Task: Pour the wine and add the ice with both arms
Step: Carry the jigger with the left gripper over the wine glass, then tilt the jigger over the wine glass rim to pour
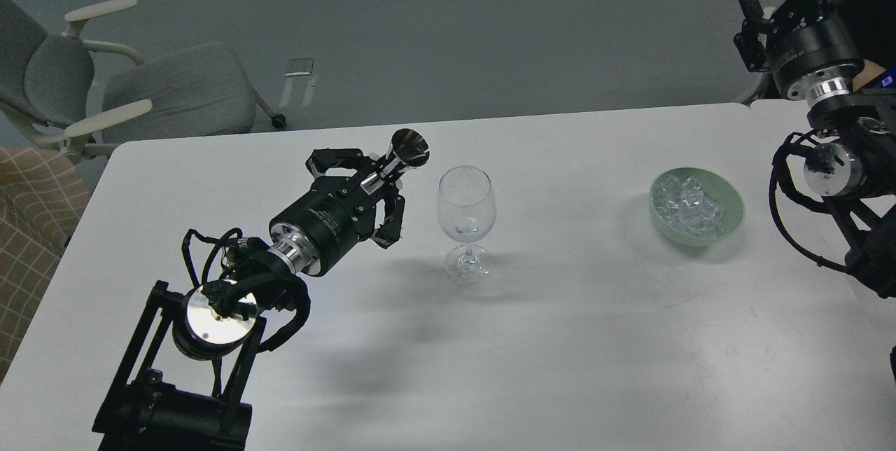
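My left gripper (pixel 378 174) is shut on the stem of a small shiny metal cup (pixel 409 146). It holds the cup above the table, tilted with its mouth toward the rim of an upright clear wine glass (pixel 466 209) just to its right. The cup and glass are apart. No wine shows in the cup or the glass. The ice (pixel 689 206), several clear cubes, lies in a pale green bowl (pixel 728 223) at the right. My right gripper (pixel 750 27) hangs high past the table's far right corner, dark, its fingers not told apart.
The white table (pixel 560 339) runs to a second table edge at the far right (pixel 777 111). A grey office chair (pixel 161 90) stands behind the table's far left corner. A checked cloth (pixel 28 227) lies beyond the left edge.
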